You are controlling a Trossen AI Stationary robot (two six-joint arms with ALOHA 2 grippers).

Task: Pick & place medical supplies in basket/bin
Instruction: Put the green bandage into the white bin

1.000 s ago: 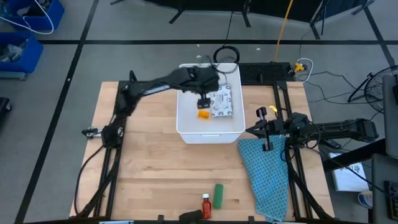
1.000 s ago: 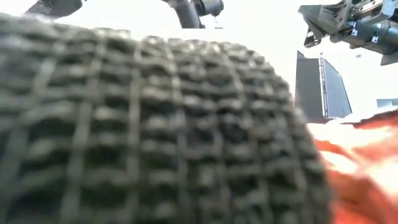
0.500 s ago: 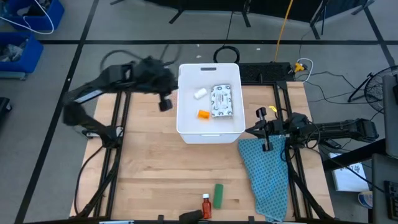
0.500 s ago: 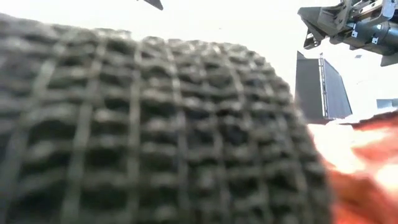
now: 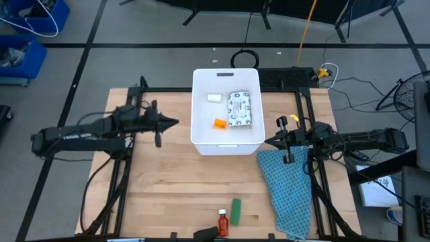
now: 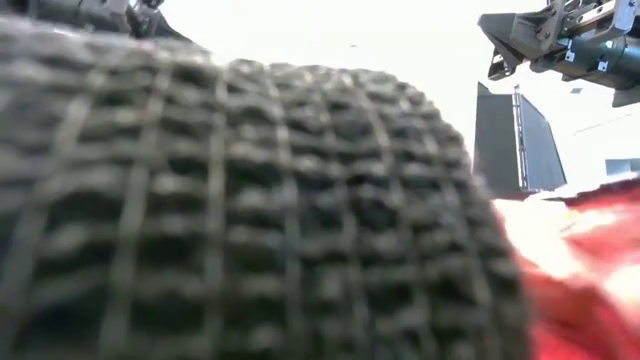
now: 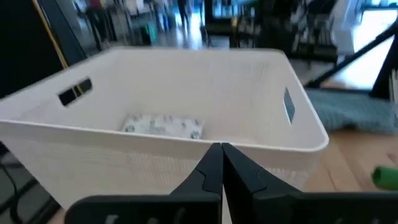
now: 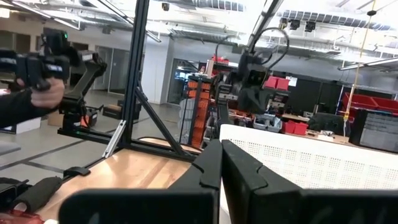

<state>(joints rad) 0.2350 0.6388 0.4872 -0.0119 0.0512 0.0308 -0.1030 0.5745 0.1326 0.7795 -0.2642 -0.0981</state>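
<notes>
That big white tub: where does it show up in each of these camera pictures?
High view: the white tub sits at the table's far middle, between the two arms.
Low view: washed-out white at the back; something dark and ribbed fills most of the picture.
Left wrist view: the tub fills the middle.
Right wrist view: its perforated wall shows beyond the fingers.
Shared landmark: the speckled white packet inside, also seen by the left wrist.

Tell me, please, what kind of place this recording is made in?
Probably a robotics lab or workshop hall. A wooden table stands on a grey floor with taped lines, cables trail beside it, and the right wrist view shows black metal frames and red storage shelves under a high ceiling.
</notes>
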